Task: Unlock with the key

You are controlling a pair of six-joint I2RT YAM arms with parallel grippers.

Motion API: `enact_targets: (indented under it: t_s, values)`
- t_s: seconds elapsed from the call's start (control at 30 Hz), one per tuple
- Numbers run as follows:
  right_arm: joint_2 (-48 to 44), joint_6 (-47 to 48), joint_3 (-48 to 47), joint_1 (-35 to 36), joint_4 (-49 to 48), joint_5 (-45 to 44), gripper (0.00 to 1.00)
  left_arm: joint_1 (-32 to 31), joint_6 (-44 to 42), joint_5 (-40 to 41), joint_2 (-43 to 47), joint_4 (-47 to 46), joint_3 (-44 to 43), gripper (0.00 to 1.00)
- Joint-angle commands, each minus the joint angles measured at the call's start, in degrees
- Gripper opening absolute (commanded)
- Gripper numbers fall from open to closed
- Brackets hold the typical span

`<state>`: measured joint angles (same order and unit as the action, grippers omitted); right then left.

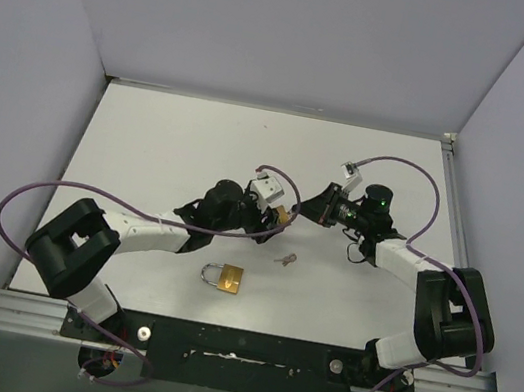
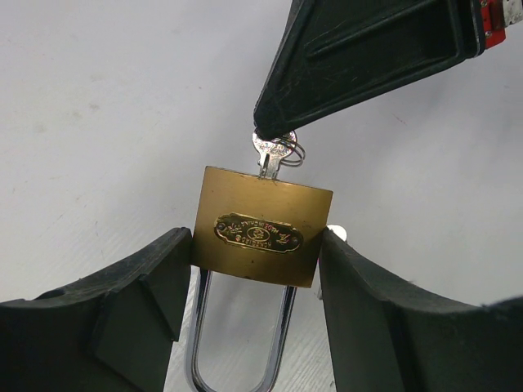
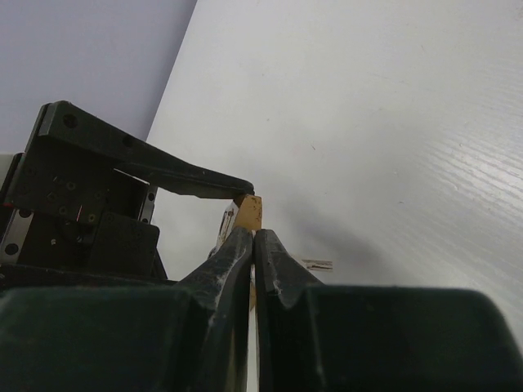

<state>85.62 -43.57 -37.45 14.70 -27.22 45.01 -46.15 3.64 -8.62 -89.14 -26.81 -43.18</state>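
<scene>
My left gripper (image 1: 275, 217) is shut on a brass padlock (image 2: 263, 235) and holds it by the sides of its body above the table, the steel shackle (image 2: 241, 343) pointing back toward the wrist. A silver key (image 2: 268, 157) with a small ring sits in the keyhole on the padlock's far face. My right gripper (image 2: 278, 135) is shut on the key's head. In the right wrist view the jaws (image 3: 254, 237) are pressed together, with the padlock's brass edge (image 3: 249, 212) just past their tips. The key itself is hidden there.
A second brass padlock (image 1: 224, 277) lies closed on the white table (image 1: 169, 149) near the front edge. A loose key (image 1: 285, 258) lies between it and the grippers. Grey walls enclose the table on the left, right and back. Purple cables arc over both arms.
</scene>
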Motion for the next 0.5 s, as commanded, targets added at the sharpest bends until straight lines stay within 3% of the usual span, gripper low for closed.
enact_targets:
  t_s: [0.0,0.47]
  values:
    - [-0.13,0.74,0.49,1.03,-1.54,1.96,0.0,1.54,3.24,-2.77,4.55,-12.51,-5.85,0.0]
    - [2.37,-2.59,-1.69,1.17,-0.91,2.45,0.0,-6.32,-14.03,9.28,1.94,-14.17,-5.65,0.0]
